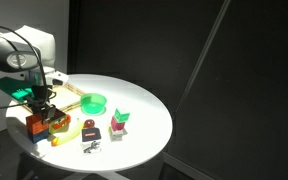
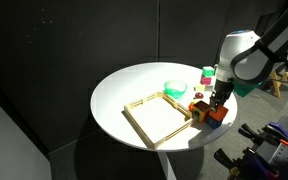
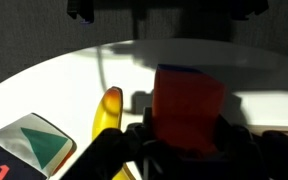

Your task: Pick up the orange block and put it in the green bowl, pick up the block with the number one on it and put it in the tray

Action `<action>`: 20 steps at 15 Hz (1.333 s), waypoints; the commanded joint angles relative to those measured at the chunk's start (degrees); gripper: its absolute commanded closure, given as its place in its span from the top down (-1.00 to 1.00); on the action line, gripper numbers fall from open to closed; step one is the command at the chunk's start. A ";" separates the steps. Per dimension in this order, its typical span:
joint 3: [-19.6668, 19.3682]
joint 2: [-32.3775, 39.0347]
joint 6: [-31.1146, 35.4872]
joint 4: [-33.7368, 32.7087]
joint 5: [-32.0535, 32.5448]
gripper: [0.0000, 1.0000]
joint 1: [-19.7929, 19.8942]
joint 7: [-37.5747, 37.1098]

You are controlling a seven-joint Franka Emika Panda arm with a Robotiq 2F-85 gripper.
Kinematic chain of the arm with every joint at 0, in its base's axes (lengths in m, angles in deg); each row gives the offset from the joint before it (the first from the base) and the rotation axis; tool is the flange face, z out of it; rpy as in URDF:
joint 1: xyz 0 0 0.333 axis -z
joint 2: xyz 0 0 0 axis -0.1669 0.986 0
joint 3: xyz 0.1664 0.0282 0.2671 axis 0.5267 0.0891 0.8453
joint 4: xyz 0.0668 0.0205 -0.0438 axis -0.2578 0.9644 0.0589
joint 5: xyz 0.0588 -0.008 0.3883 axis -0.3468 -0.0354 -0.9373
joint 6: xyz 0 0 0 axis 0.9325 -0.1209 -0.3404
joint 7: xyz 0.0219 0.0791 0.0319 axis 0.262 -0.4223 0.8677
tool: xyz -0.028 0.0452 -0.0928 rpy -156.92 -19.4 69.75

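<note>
Only the wrist view shows the orange block [image 3: 189, 105] close: a plain orange-red cube, upright between the gripper's [image 3: 184, 138] fingers. They clamp it. Both exterior views place it near the table [image 1: 144, 110] edge, apart from the bowl [image 1: 94, 101] but close to the tray [image 2: 156, 117].

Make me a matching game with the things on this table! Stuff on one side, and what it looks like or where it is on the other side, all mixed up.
Things:
1. tray
2. green bowl
3. orange block
4. table

Clues:
a. big, round and white
b. right at the pincer
c. rectangular, light wood
d. small and round, beside the tray

Pairs: 1-c, 2-d, 3-b, 4-a.
</note>
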 commanded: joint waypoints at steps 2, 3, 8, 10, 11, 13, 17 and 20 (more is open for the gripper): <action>-0.22 -3.89 -4.84 -0.89 0.74 -0.40 -0.14 -0.22; -0.18 -4.82 -6.21 -1.12 0.97 -0.40 -0.15 -0.30; 0.14 -7.69 -14.98 -4.73 -0.10 -0.40 0.13 1.19; 0.09 -8.20 -17.58 -6.53 0.15 -0.40 0.23 1.14; 0.05 -8.19 -18.74 -7.59 0.39 -0.40 0.30 1.04; -0.01 -7.83 -20.61 -9.50 0.87 -0.40 0.40 0.82; -0.07 -6.41 -22.95 -12.75 1.15 -0.40 0.48 0.68; -0.20 -4.87 -23.35 -15.04 1.10 -0.40 0.62 0.66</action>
